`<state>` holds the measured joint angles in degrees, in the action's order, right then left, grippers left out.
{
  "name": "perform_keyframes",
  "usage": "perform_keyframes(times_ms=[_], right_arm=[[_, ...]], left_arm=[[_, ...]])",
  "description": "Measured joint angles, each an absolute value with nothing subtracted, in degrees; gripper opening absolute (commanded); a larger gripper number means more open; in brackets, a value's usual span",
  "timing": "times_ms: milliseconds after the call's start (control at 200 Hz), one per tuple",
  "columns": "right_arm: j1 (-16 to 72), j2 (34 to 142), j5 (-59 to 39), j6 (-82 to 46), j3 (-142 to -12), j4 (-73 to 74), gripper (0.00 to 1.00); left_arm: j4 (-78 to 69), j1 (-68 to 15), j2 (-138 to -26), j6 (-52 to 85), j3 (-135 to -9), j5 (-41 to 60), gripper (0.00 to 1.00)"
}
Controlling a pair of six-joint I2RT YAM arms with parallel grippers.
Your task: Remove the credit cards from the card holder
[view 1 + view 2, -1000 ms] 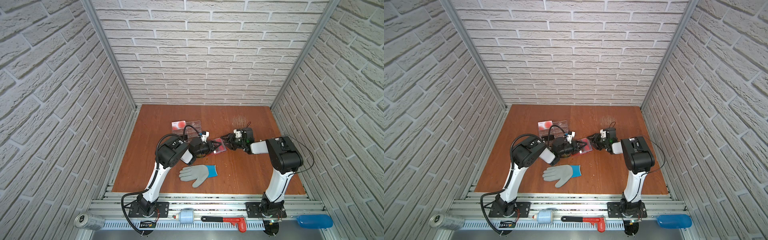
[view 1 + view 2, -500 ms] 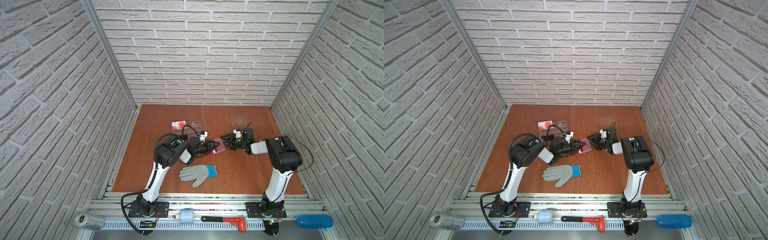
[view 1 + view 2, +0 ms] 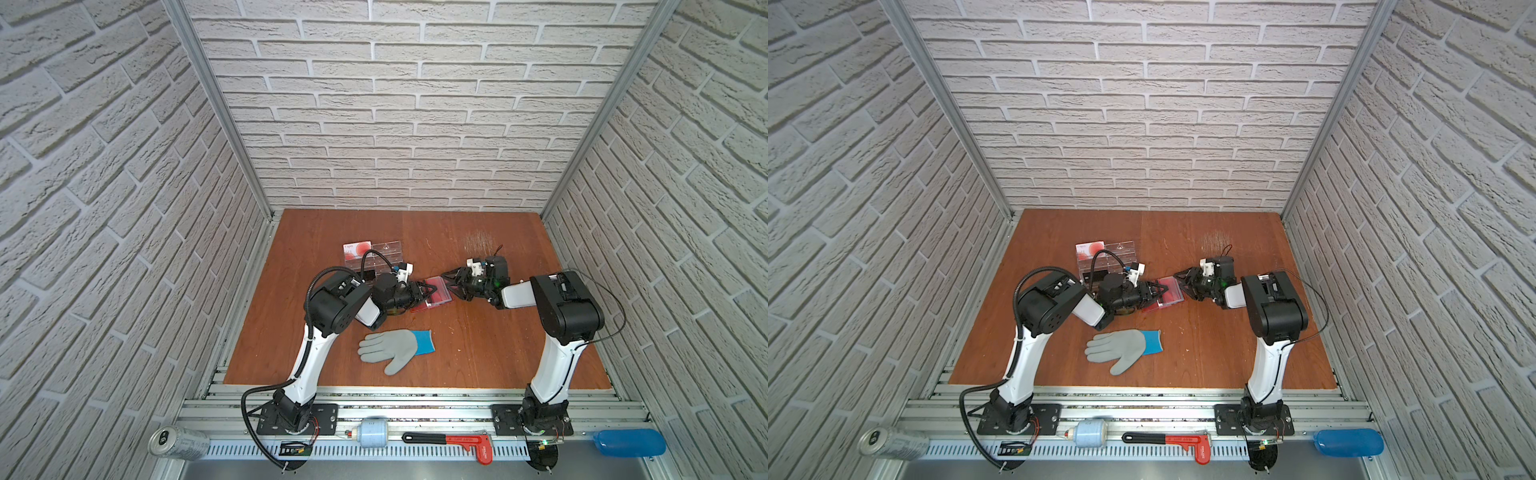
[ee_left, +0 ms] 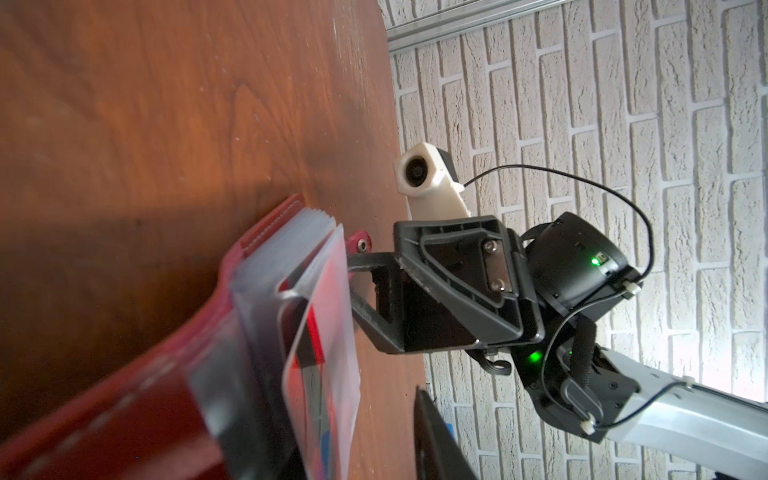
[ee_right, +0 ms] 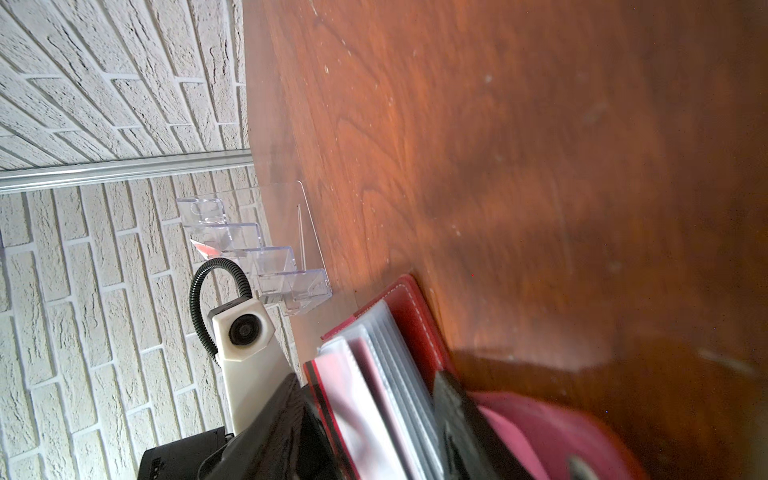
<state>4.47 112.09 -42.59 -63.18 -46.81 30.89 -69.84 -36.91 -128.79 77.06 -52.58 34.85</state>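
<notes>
Though small in both top views, found lying open on the bench [image 3: 478, 353]: card holder [image 3: 432, 296], with left tool [image 3: 424, 291] at its left edge and right tool [image 3: 451, 283] at its right. Left wrist view: credit cards [image 4: 314, 328] lodged inside clear sleeves [image 4: 266, 299]; right tool [image 4: 353, 280] jaws apart astride the sleeve edges, nothing plainly pinched; left tool open or gripping, impossible to tell. Right wrist view: strap tab [image 5: 561, 428] splayed beside the sleeves. Best done by pinning the cover [image 4: 124, 415] flat, nipping one card edge only, drawing straight out.
</notes>
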Motion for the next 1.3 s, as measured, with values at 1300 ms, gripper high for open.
perform_keyframes(times_ms=[1300], right_arm=[[4.23, 112.31, -43.29, -60.38, -46.22, 31.53, 0.54]], left_arm=[[-59.92, -35.68, -124.01, 70.91, -50.19, 33.32, 0.15]])
